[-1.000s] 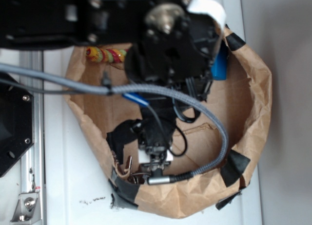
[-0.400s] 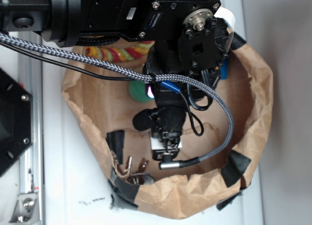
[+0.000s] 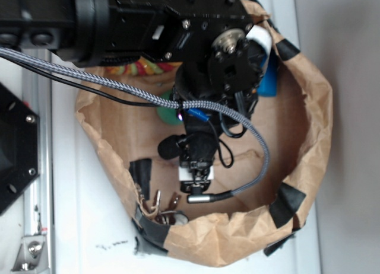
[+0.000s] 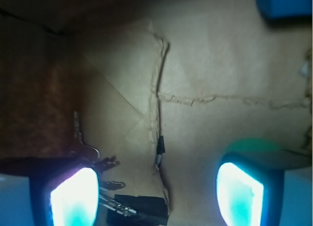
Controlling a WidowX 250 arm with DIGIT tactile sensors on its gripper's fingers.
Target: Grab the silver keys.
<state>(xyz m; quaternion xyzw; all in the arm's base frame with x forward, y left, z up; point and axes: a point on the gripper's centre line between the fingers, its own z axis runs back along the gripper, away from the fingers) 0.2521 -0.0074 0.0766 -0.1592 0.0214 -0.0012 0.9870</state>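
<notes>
Gripper (image 4: 156, 192): jaws spread wide, holding nothing, glowing fingertips (image 4: 73, 196) framing bare paper in the wrist view. Arm is moving downward, uncovering the green ball (image 3: 166, 112). Silver keys (image 3: 159, 204): lying against the near-left wall of the paper bag (image 3: 314, 126), beside black tape, just outside one fingertip. Status: keys are remaining ungrasped; gripper is likely needing to shift toward them before descending further.
</notes>
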